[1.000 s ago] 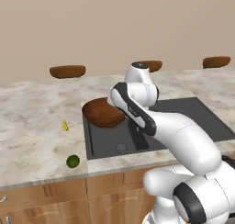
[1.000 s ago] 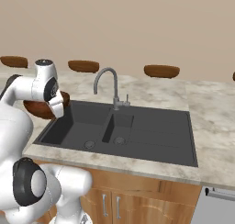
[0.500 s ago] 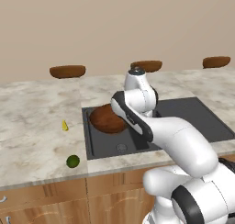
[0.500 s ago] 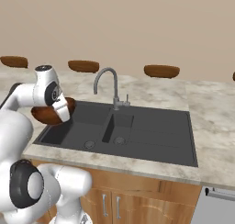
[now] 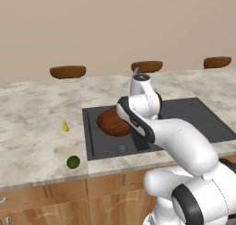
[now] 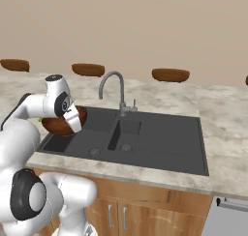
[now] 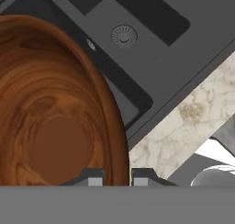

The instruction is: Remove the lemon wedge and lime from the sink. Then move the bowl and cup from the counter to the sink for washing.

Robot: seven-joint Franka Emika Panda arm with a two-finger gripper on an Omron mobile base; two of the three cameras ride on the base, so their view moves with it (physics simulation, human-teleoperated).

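My gripper (image 7: pixel 117 176) is pinched narrow on the rim of the bowl (image 7: pixel 55 117), one finger inside the wooden wall and one outside it; the bowl hangs from me tilted, its hollow spreading away to one side of my jaws and its weight all off-centre from the pinch; beneath and beyond it lies the sink (image 7: pixel 151 21), dark basin and round drain ahead of my fingertips, with a strip of marble counter (image 7: pixel 183 122) on the other side of my jaws.

From the left base view the bowl (image 5: pixel 113 122) sits over the near-left basin, not yet resting on its floor as far as I can judge; the lime (image 5: pixel 73 162) and the lemon wedge (image 5: pixel 65 126) lie on the counter well off to the bowl side of me, clear of the sink, so that part looks done; I cannot find the cup.

The risks as I judge them: a rim grip on a wide, deep bowl gives a long lever, so a quick swing or wrist roll could let the rim slide out between my fingers and drop it hard; lowering it tilted could catch its low edge on the sink's rim or divider; releasing too high would let it clatter and roll; the faucet (image 6: pixel 112 87) stands near my path too.
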